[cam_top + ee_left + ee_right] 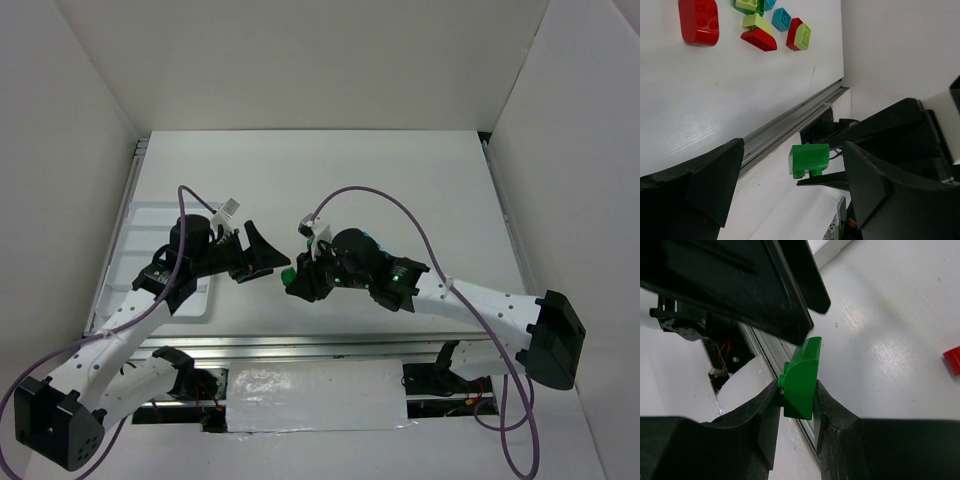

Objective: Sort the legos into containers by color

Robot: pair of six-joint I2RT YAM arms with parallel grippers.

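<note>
Jaws of the right arm (470, 297) pinch a green brick (809, 159) midway between the wide-open jaws of the left arm (120, 335), above the counter (400, 190).

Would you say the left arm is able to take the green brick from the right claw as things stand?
Probably yes: the left claw stands open around the green brick, whose free end sticks out of the shut right claw.

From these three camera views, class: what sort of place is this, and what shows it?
Most likely a robotics lab test cell. Plain white panels wall in a white table; two cabled robot arms, left and right, are mounted at its near edge; small coloured plastic bricks lie out for sorting.
</note>
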